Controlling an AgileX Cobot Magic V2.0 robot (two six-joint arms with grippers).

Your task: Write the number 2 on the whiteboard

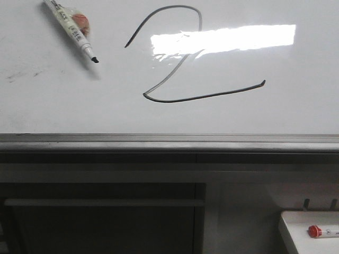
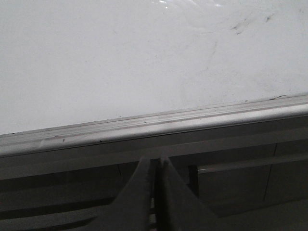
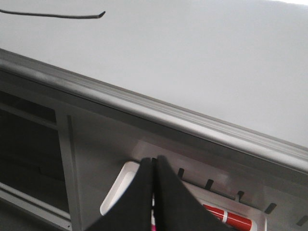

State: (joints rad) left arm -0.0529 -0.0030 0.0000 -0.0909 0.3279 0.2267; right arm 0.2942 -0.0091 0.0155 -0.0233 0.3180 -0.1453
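Number 2 [image 1: 185, 58] already drawn big across the middle of the whiteboard [image 1: 296, 106], base stroke ending toward the right. Marker [image 1: 71, 29] lying uncapped on the board up in the left corner, tip well apart from the digit. Left gripper [image 2: 155, 166] and right gripper [image 3: 153, 166] both pinched together on nothing, down below the rail [image 1: 169, 142]. Main risks from here: nudging that loose marker so it rolls and smears ink, or brushing an arm across the fresh line

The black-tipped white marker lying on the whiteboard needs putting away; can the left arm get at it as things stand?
Probably yes: the marker lies alone on the whiteboard, uncovered. The left pincer is shut, below the rail, and must open.
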